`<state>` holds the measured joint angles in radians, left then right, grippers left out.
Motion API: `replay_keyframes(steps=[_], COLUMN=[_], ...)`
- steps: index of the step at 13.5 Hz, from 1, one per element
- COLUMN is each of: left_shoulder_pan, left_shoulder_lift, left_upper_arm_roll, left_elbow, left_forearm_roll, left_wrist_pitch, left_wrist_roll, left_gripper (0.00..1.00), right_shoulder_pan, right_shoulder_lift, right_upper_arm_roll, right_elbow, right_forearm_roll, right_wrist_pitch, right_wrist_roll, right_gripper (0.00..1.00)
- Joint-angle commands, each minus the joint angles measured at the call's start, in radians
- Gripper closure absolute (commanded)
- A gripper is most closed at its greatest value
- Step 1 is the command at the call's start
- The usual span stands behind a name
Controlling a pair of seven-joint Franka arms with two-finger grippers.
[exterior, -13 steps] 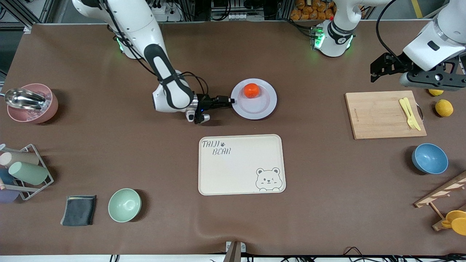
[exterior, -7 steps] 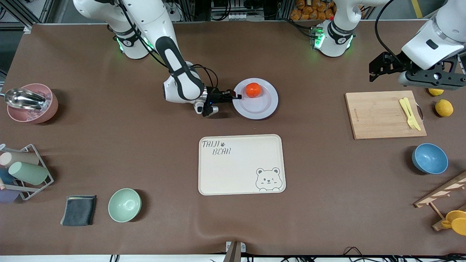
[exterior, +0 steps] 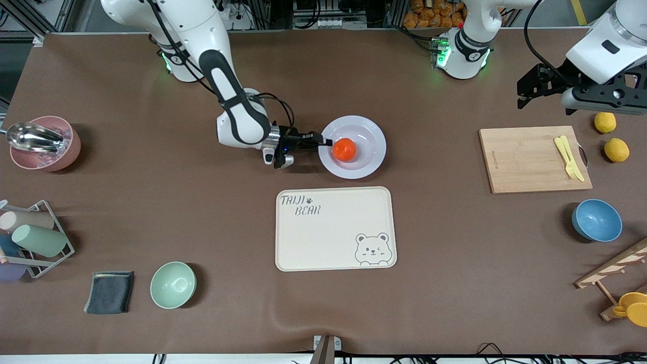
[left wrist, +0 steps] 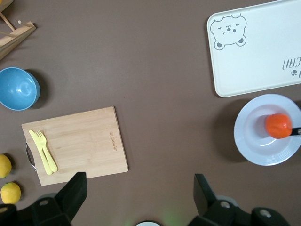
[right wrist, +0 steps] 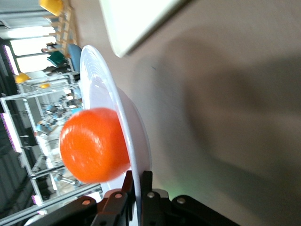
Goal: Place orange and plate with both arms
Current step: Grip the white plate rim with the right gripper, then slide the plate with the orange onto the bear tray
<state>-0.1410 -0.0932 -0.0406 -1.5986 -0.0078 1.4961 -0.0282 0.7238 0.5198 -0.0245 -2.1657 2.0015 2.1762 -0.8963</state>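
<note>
Orange: the orange [exterior: 345, 149] sits on the plate [exterior: 371, 156]; a second ago it lay toward the rim farther from the front camera, now it has rolled to the side where the gripper holds.
Plate: lifted and tilted, no longer flat on the table; it hangs over bare cloth just beside the bear-printed tray [exterior: 335, 228], on that tray's side farther from the front camera.
Right gripper: the right gripper [exterior: 323, 142] has clamped onto the plate's rim; the right wrist view shows both fingers pinching the edge [right wrist: 138, 186].
Left gripper: the left gripper [exterior: 528, 91] waits with jaws spread, empty, raised near the cutting board [exterior: 525, 162].
Meaning: grasp appears secured and transport begun; the rolling fruit suggests the tilt risks spilling it.
Surface: brown cloth-covered table [exterior: 202, 212]; blue bowl [exterior: 596, 220], green bowl [exterior: 173, 284] and two lemons [exterior: 616, 149] stand well apart from the plate.
Room: metal framing and cabling along the robots' edge of the table.
</note>
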Motion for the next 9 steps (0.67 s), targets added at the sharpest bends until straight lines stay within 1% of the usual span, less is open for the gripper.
replay_keyframes(steps=[1, 3, 4, 6, 9], left_shoulder_pan=[0.008, 0.009, 0.009, 0.009, 0.009], left_shoulder_lift=[-0.016, -0.016, -0.016, -0.017, -0.017], left_upper_arm_roll=[0.004, 0.004, 0.004, 0.002, 0.004], left_elbow=[-0.007, -0.009, -0.01, -0.015, -0.015], left_forearm_roll=[-0.011, -0.011, -0.012, -0.011, -0.011], left_wrist_pitch=[0.016, 0.023, 0.024, 0.023, 0.024], left_wrist_roll=[0.002, 0.004, 0.004, 0.004, 0.004], left_gripper=[0.0, 0.0, 0.0, 0.0, 0.0], right_shoulder_pan=[-0.052, -0.095, -0.109, -0.13, -0.159], right_shoulder_lift=[-0.043, -0.035, -0.026, 0.023, 0.123], right_upper_arm_roll=[0.003, 0.0, -0.002, -0.002, -0.003], right_elbow=[0.001, 0.076, 0.108, 0.194, 0.305], right_forearm_roll=[0.022, 0.02, 0.016, 0.002, -0.009], right_wrist_pitch=[-0.029, -0.012, 0.005, 0.088, 0.119], right_wrist_roll=[0.048, 0.143, 0.154, 0.158, 0.16], right_gripper=[1.0, 1.0, 1.0, 1.0, 1.0])
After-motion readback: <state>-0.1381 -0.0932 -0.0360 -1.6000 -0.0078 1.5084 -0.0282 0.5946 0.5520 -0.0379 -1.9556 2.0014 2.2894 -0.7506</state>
